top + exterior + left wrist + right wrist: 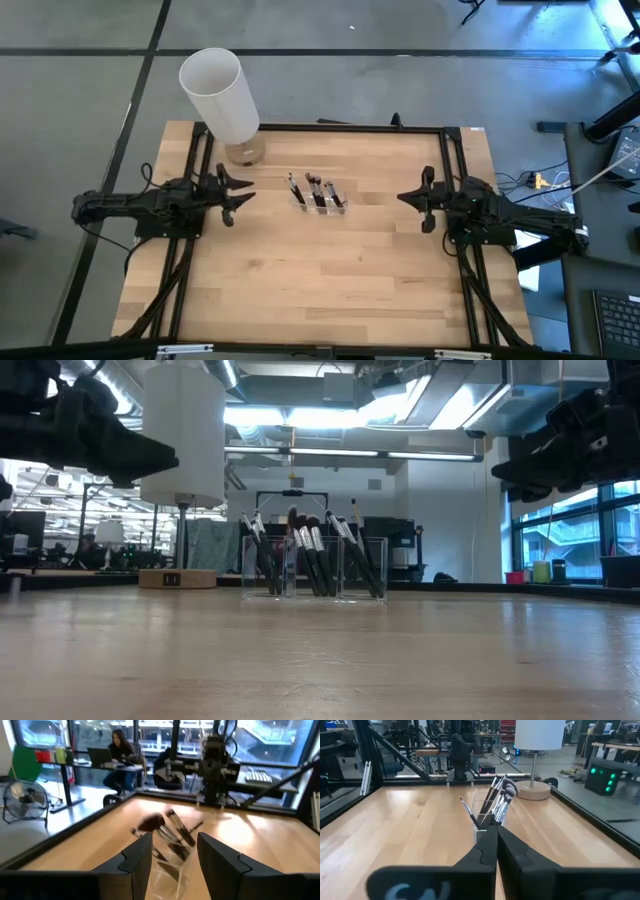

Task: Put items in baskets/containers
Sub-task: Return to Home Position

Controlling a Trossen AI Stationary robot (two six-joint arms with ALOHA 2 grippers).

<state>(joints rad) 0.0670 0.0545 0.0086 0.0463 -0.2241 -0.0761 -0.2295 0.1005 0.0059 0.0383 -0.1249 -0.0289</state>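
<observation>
The clear plastic organizer (318, 197) stands on its base near the table's middle, toward the far side. Several dark brushes and sticks (315, 555) stand in it, leaning, bristle tips up. In the left wrist view the organizer (172, 862) shows blurred between my fingers, some way off. My left gripper (238, 193) hovers open left of the organizer, raised above the table. My right gripper (418, 204) hovers shut to its right, also raised; its wrist view looks at the brushes (496, 802) over its closed fingers (495, 851).
A tall white cylinder lamp (220, 95) on a round wooden base (244, 152) stands at the table's far left. Bare wood (320, 280) fills the near half. Black frame rails (450, 180) run along the table's sides. A person sits at a desk beyond the table (117, 750).
</observation>
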